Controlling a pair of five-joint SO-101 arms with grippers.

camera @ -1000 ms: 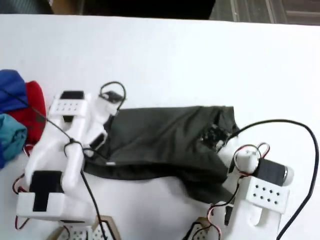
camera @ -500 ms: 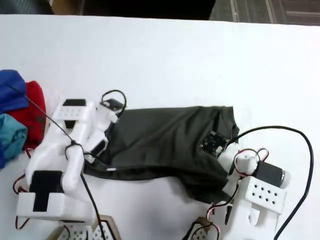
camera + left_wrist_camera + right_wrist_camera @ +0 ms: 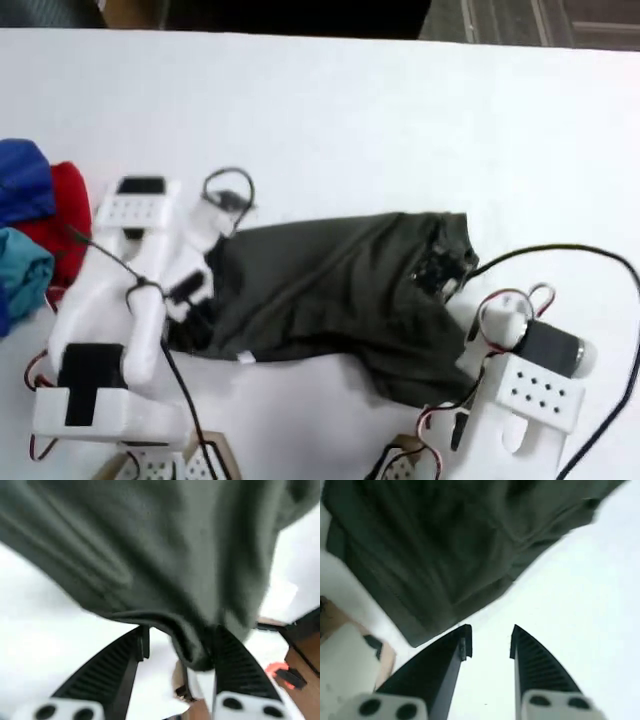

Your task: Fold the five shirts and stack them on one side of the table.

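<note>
Sprawling across the middle of the table (image 3: 400, 110), the dark shirt (image 3: 320, 290) is unfolded, its left end more bunched than a second ago. The left gripper (image 3: 181, 639) has shifted there, jaws wide around a hem fold. The right gripper (image 3: 490, 632), open and empty, has eased slightly away from the shirt's right edge, so folding looks barely begun.

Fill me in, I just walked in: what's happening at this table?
Two robot arms are handling a dark shirt lying on the white table. The left hand is open around the shirt's edge; the right hand is open over bare table beside it. Red, blue and teal shirts lie bunched at the table's side.
</note>
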